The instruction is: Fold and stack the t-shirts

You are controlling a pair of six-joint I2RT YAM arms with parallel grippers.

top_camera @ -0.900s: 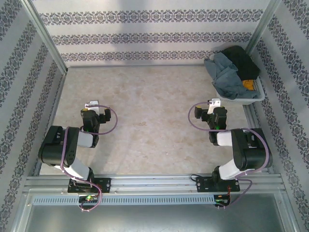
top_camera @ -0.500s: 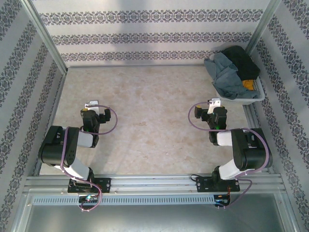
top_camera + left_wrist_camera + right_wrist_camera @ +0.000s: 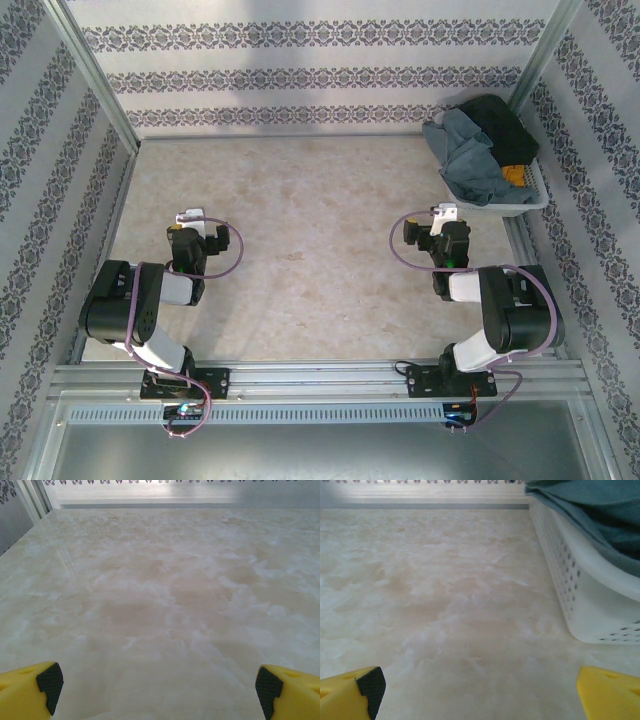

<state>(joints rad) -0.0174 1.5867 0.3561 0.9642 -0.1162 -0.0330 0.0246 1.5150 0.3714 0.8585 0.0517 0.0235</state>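
Nothing has moved since the earlier frames: both arms sit folded back near their bases and the heap of cloth is unchanged. From its wrist view the left gripper (image 3: 160, 686) stands spread wide, its yellow fingers with black pads at the two lower corners and nothing but bare counter (image 3: 320, 200) between them. The right gripper (image 3: 480, 687) is equally released and empty, facing the far edge with the white perforated basket (image 3: 580, 595) near its right side. Inside that basket, at the far right corner of the counter, lie the t-shirts: a slate blue-grey t-shirt (image 3: 470, 160) crumpled on top and spilling over the near rim, a black garment (image 3: 500, 125) behind it, and a scrap of orange cloth (image 3: 515, 175) at the right edge. Judging from this, the task has barely started, with no shirt laid out and no stack begun. The next move probably falls to the right arm, which must reach over the basket rim and pinch a single layer of the blue-grey cloth without dragging its neighbours along. No brand, label or legible writing appears anywhere; the walls carry only ornamental bands.
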